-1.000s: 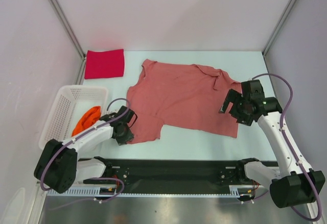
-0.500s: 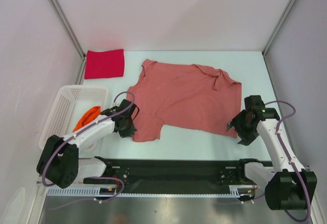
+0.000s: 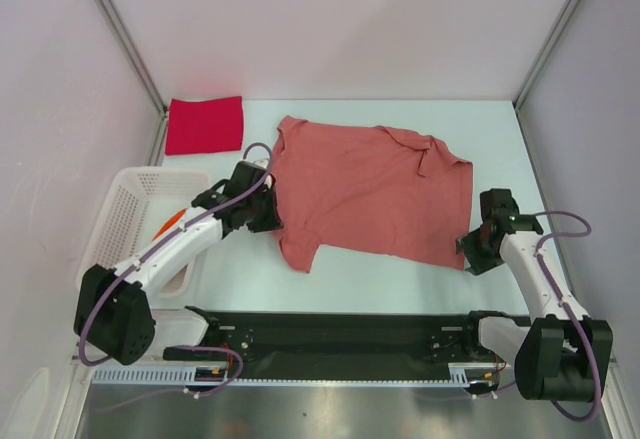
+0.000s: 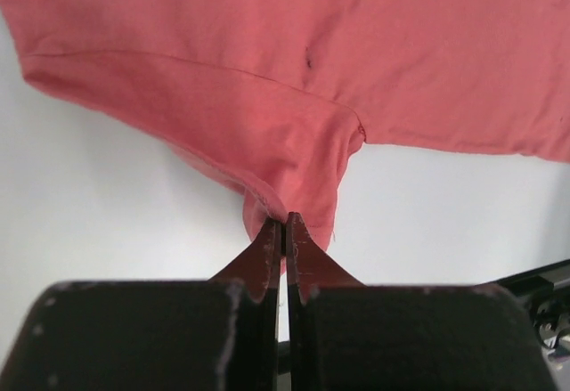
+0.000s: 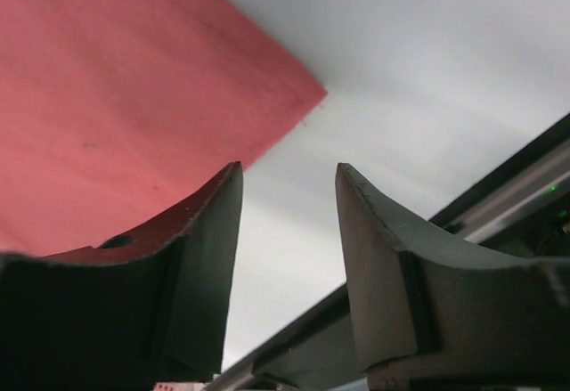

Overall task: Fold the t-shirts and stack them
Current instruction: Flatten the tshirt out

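Jaws: left gripper (image 4: pixel 285 227) clenched on the salmon-pink t-shirt (image 3: pixel 370 194) sleeve; right gripper (image 5: pixel 289 175) released. Close it squarely over the near-right hem corner.

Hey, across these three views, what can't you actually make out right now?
Orange t-shirt: top view, only a sliver shows; the left arm and basket hide the rest.
Right gripper: right wrist view, open beside the salmon-pink t-shirt's corner; whether it touches cloth, cannot tell.
Left gripper: left wrist view, shut on that t-shirt; the jaws hide how much cloth is pinched.
Crimson t-shirt: top view, fold layers unseen from above.
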Robot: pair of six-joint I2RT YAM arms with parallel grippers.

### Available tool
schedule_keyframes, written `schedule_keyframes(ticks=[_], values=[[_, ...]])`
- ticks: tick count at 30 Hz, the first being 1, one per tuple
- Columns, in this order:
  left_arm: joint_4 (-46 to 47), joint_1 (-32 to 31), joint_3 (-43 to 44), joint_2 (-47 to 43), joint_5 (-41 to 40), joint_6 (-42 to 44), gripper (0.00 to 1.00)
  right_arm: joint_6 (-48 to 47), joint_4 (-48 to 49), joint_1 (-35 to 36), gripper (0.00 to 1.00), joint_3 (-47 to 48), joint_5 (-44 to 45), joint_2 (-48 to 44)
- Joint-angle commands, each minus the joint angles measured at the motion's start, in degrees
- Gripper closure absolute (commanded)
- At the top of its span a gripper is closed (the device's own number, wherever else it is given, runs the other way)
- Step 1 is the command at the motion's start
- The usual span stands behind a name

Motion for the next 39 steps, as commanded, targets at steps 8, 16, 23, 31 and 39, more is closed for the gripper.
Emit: schedule_keyframes(ticks=[8,16,23,31,39], values=[[1.24,-0.09,5.54,1.56,3.65,6.48,1.00,4.93,11.82,-0.22,0.55,-7.13,3.96,0.88],[0.89,-0.09,5.45,0.51,3.83,7.01,1.00,5.45,14.20,-0.13,0.54,-8.88,5.02,3.52],[0.18,0.88,5.45,-0.46,3.12,7.27,1.00,7.91,13.24,-0.13,0.57,-9.68,5.28,7.03],[0.01,2.28,6.33,-1.52,2.25,7.01,1.00,6.60,18.59,-0.13,0.76,-10.21,6.07,13.62],[-0.08,4.13,11.77,-3.27,-2.33,7.53,1.00,-0.69,17.64,-0.13,1.00,-3.36,6.42,12.76]])
